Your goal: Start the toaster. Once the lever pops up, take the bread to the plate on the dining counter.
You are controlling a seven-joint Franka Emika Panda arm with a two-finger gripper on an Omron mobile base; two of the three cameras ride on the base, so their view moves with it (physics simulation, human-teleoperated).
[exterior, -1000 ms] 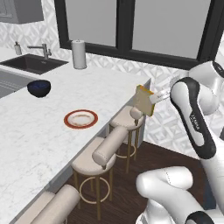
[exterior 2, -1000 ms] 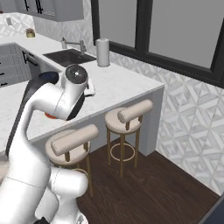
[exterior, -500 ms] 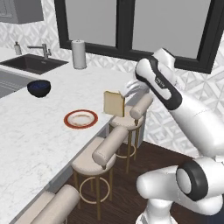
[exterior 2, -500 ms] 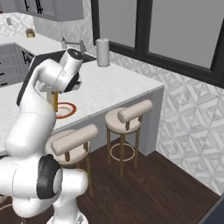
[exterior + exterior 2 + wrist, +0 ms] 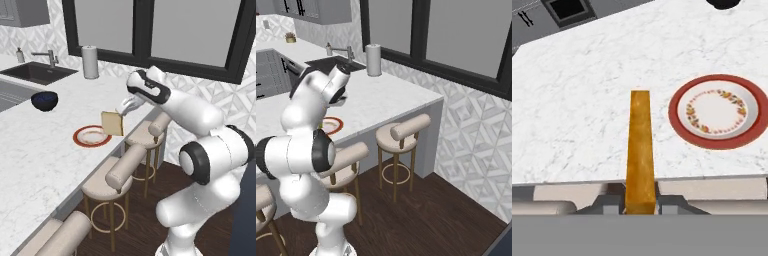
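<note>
Overhead, marbled dining counter (image 5: 40, 150), dark-framed windows (image 5: 150, 30)

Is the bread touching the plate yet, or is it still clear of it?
Apart. In the hand view the bread stands edge-on between the gripper fingers, and bare counter shows between it and the plate.

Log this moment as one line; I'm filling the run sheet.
phase: carry | hand: shut on bread | bread: upright, above dining counter edge, beside plate | plate: bare
</note>
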